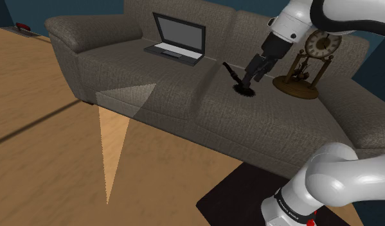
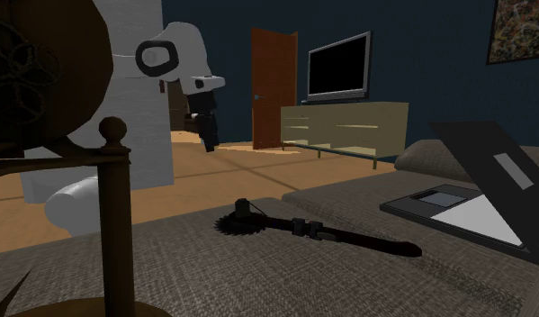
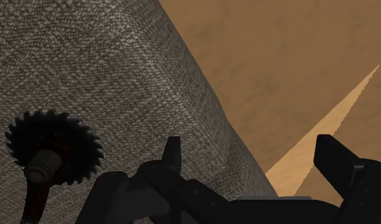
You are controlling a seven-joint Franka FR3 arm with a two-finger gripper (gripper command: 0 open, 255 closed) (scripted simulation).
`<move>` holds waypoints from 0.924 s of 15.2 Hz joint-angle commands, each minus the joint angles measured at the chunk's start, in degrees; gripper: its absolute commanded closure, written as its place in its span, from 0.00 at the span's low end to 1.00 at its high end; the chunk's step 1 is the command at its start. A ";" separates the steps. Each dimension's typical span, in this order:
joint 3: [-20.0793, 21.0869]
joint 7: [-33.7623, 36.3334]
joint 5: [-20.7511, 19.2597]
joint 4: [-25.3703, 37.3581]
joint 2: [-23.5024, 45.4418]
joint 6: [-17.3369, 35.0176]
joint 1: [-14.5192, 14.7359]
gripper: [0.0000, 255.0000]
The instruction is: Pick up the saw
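Note:
The saw (image 1: 236, 77) is a dark, slim tool with a toothed round blade (image 2: 233, 219) at one end and a long black handle (image 2: 366, 238). It lies flat on the grey sofa seat (image 1: 171, 96), between a laptop and a clock. My black gripper (image 1: 249, 78) hangs high and well off from the blade, out toward the sofa's front edge, open, with nothing between its fingers. In the wrist view the blade (image 3: 52, 147) rests on the cushion off to the side of one fingertip (image 3: 173, 153). The gap of the gripper (image 3: 254, 156) looks past the sofa's front edge to the wooden floor.
An open laptop (image 1: 178, 37) sits on the seat further along in the shoulder view's left. A brown mantel clock (image 1: 311, 64) stands on the seat at the right. Across the room are a door (image 2: 273, 86), a television (image 2: 339, 65) and a low sideboard (image 2: 344, 126).

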 commanded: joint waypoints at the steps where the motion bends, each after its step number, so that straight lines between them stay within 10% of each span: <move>1: 0.00 0.00 0.00 0.00 0.00 0.00 0.00 0.00; 14: -3.85 4.64 -5.82 12.77 23.56 8.24 -7.93 0.00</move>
